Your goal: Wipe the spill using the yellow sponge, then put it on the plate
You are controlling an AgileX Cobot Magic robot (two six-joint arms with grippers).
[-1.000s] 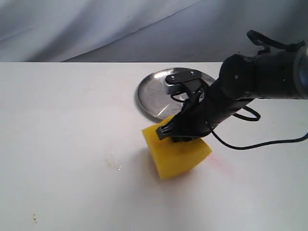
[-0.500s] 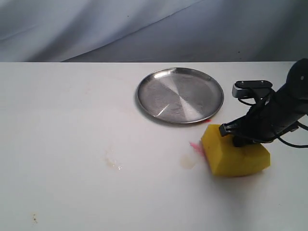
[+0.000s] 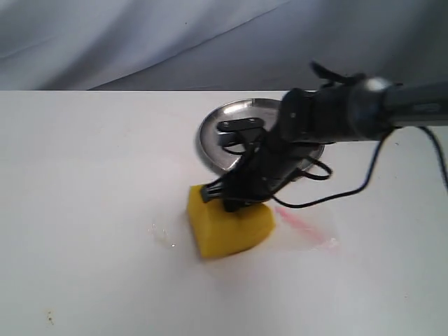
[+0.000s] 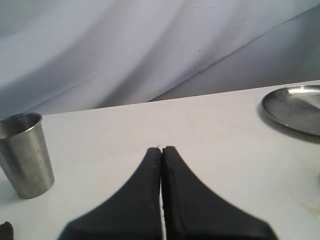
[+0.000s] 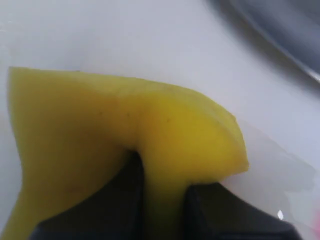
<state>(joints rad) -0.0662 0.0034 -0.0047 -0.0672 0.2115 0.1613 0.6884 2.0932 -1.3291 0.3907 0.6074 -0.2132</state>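
Seen from outside, the right hand (image 3: pixel 231 203) squeezes the thick yellow sponge (image 3: pixel 224 227) and has pushed it left across the white worktop (image 3: pixel 84 175), from the right side to just in front of the round, shiny steel plate (image 3: pixel 224 129), with a pink smear (image 3: pixel 302 225) beside it. The left hand (image 4: pixel 161 150) is pressed closed on nothing, near a steel cup (image 4: pixel 26 152). Up close, the soft foam bulges around the right hand's black fingers (image 5: pixel 122 205).

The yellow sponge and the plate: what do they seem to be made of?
The yellow sponge looks like soft, matte foam: it dents in where the right gripper pinches it. The plate looks like polished metal, probably steel: it is grey and shiny, with bright reflections.
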